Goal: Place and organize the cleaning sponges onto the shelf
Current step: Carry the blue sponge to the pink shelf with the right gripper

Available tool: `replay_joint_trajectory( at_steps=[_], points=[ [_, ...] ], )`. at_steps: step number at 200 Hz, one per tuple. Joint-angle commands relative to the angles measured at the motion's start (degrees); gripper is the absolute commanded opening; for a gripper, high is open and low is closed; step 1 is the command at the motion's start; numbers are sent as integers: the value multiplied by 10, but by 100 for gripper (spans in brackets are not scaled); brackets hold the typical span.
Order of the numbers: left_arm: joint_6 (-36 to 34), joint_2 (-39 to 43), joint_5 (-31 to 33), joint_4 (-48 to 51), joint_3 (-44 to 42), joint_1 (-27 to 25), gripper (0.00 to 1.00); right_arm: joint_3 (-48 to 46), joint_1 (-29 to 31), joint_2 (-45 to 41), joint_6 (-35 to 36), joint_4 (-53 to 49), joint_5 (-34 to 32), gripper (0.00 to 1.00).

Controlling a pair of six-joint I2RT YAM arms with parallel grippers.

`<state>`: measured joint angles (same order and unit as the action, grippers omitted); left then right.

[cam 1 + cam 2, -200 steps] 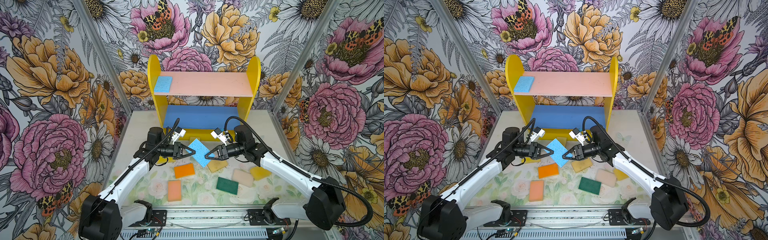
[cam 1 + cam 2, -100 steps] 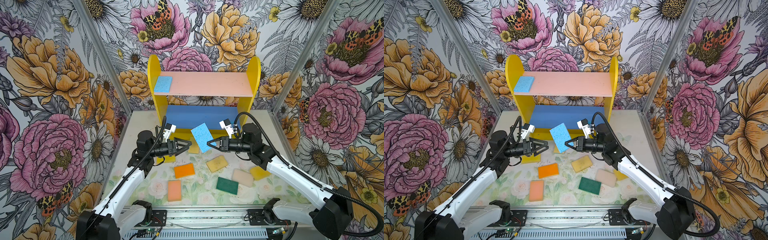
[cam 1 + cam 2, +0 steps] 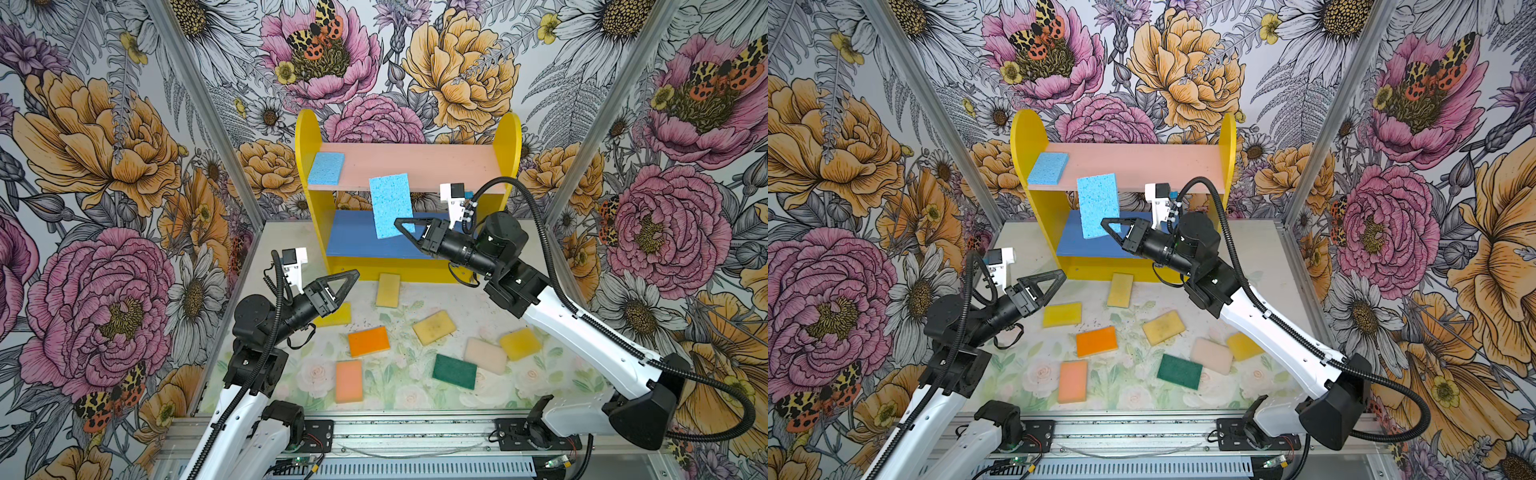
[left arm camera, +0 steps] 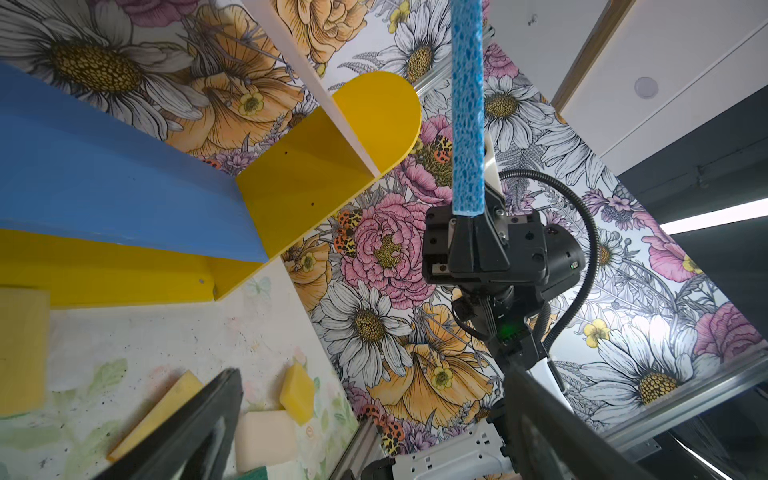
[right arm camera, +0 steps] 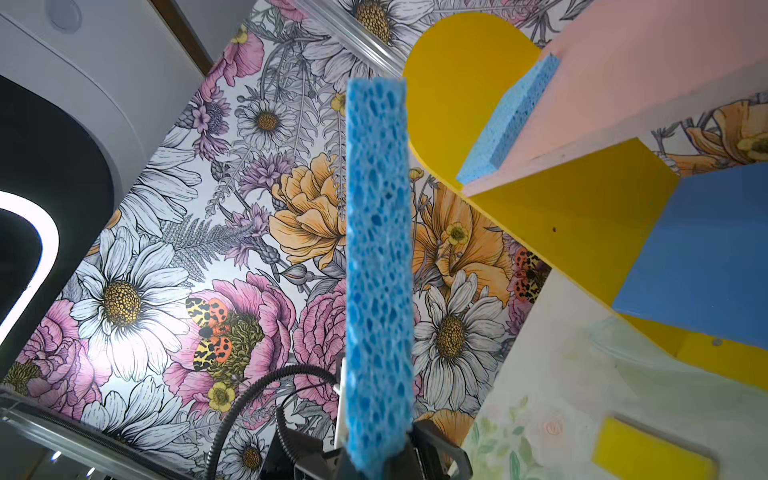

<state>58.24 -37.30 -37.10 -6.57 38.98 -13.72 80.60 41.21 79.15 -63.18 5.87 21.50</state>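
1. The right end effector (image 3: 402,226) was clamped on the lower corner of a light blue sponge (image 3: 390,205).
2. That sponge stood upright in the air just in front of the shelf (image 3: 508,137). In both top views it crossed the front edge of the pink upper board (image 3: 436,166) and hung before the blue lower board (image 3: 353,245).
3. In the right wrist view the held sponge appeared edge-on, rising straight from the closed jaws.
4. A second light blue sponge (image 3: 326,168) lay flat on the upper board at the shelf's left end, beside the yellow side panel.
5. The left end effector (image 3: 347,282) was spread wide and held nothing, high in front of the shelf's left corner, well above a yellow sponge (image 3: 334,321).
6. A pale yellow sponge (image 3: 387,289) lay on the tabletop (image 3: 407,395), just in front of the shelf's base.
7. Farther out from the shelf lay an orange sponge (image 3: 368,341), a stained yellow sponge (image 3: 434,327) and a bright yellow sponge (image 3: 520,344).
8. Farthest from the shelf were a peach sponge (image 3: 349,381), a dark green sponge (image 3: 454,371) and a cream sponge (image 3: 485,355), the cream one touching the bright yellow one.
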Motion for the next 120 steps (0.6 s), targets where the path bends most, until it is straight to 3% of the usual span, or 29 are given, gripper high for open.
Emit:
replay_joint_trajectory(
  at_steps=[1,45,75,120],
  points=[
    [20,-18,76,-44,10,-6,99,40,12,47,-20,5,-68,0],
    [5,-27,92,-31,35,0,99,199,17,155,-20,-77,-140,3],
    [-18,-12,51,32,51,31,99,313,16,236,-2,-108,-182,3],
    [-19,34,-13,91,49,87,99,606,18,415,21,-250,-175,3]
  ],
)
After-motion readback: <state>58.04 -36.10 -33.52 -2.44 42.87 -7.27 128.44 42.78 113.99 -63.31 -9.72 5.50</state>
